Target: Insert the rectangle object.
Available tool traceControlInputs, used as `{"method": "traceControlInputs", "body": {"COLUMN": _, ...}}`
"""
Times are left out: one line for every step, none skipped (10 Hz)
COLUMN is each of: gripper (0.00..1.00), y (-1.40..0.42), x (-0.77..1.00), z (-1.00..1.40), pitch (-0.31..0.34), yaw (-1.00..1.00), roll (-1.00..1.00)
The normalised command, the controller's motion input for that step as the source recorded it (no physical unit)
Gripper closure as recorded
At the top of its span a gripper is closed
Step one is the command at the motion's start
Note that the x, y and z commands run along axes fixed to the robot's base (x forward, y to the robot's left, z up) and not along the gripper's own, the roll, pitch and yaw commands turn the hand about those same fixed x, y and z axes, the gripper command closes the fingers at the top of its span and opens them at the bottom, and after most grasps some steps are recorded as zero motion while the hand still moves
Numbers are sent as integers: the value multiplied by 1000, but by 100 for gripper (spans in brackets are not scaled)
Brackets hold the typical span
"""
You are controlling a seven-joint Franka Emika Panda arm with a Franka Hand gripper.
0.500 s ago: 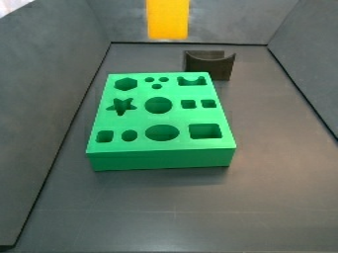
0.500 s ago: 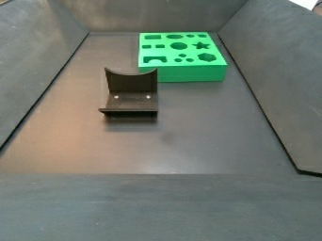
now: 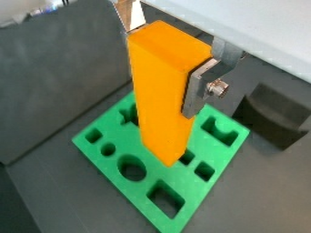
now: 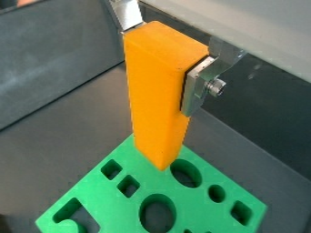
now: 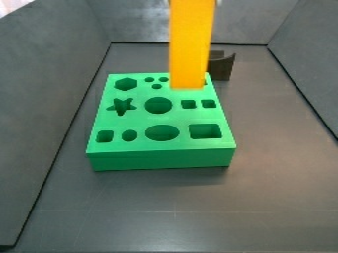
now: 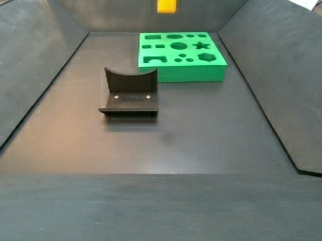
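Two silver fingers (image 3: 203, 84) of the tool (image 4: 158, 41) clamp the upper end of the orange bar (image 3: 163, 91), holding it upright above the green board (image 3: 165, 164). In a side view the bar (image 5: 191, 40) hangs over the board's far edge, its lower end above the cutouts and not seated in any. The board (image 6: 184, 55) rests on the dark counter (image 6: 164, 160). The fixture (image 6: 128, 92) stands apart from the board.
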Motion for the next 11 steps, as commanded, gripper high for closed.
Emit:
{"method": "traceControlInputs", "body": {"gripper": 100, "y": 0, "x": 394, "z": -1000, "pitch": -4, "yaw": 231, "roll": 94}}
{"method": "traceControlInputs", "body": {"gripper": 100, "y": -77, "x": 351, "z": -1000, "pitch": -13, "yaw": 214, "roll": 111}}
{"method": "traceControlInputs", "body": {"gripper": 100, "y": -297, "x": 457, "z": -794, "pitch": 10, "yaw": 154, "roll": 106}}
{"method": "traceControlInputs", "body": {"gripper": 100, "y": -420, "x": 497, "z": -523, "pitch": 109, "yaw": 51, "roll": 93}}
{"method": "traceControlInputs", "body": {"gripper": 100, "y": -231, "x": 277, "z": -206, "pitch": 107, "yaw": 0, "roll": 4}}
{"method": "traceControlInputs", "body": {"gripper": 100, "y": 0, "x": 0, "z": 0, "pitch": -21, "yaw": 0, "roll": 0}}
{"method": "traceControlInputs", "body": {"gripper": 100, "y": -14, "x": 0, "z": -37, "pitch": 0, "yaw": 0, "roll": 0}}
{"method": "traceControlInputs", "body": {"gripper": 100, "y": -326, "x": 223, "z": -146, "pitch": 0, "yaw": 0, "roll": 49}}
{"method": "traceControlInputs", "body": {"gripper": 100, "y": -291, "x": 37, "z": -160, "pitch": 0, "yaw": 0, "roll": 81}}
{"method": "traceControlInputs", "body": {"gripper": 100, "y": -280, "x": 0, "z": -211, "pitch": -34, "yaw": 0, "roll": 89}}
{"method": "traceControlInputs", "body": {"gripper": 100, "y": -151, "x": 69, "z": -374, "pitch": 0, "yaw": 60, "roll": 143}}
